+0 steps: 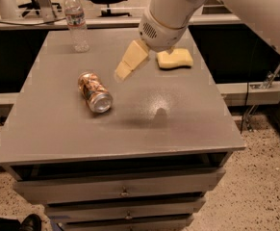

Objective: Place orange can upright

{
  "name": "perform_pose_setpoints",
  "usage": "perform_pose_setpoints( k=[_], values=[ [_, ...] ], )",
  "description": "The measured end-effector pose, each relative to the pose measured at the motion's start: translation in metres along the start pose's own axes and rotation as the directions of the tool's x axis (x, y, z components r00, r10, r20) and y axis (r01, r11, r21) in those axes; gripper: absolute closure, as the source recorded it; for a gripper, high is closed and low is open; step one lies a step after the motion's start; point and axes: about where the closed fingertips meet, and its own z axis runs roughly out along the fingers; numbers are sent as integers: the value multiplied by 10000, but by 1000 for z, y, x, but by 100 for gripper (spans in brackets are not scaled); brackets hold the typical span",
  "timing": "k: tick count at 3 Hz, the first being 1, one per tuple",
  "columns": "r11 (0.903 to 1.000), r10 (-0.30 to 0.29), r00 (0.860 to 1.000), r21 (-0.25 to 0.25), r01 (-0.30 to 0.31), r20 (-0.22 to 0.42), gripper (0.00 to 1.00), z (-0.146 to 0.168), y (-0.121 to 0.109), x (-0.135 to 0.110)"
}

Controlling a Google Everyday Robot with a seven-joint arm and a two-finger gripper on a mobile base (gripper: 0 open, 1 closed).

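The orange can (94,91) lies on its side on the grey table (178,119), left of the middle, with its silver end pointing towards the front right. My gripper (123,71), pale yellow at the end of a white arm (166,16), hangs above the table just right of and behind the can. It does not touch the can and holds nothing that I can see.
A clear plastic water bottle (76,20) stands upright at the table's back left. A yellow sponge-like object (174,58) lies at the back right, partly behind the arm. The table has drawers in front (125,191). Office chairs stand behind it.
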Motion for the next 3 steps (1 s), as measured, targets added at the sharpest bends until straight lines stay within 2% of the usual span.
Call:
perform_pose_setpoints(
  k=[1, 2, 3],
  values=[
    [9982, 587, 9980, 135, -583, -246, 0, 22, 11, -34],
    [9891, 1468, 9879, 137, -1463, -509, 0, 46, 24, -64],
    [9741, 2242, 9722, -131, -2255, -677, 0, 64, 41, -81]
  ],
)
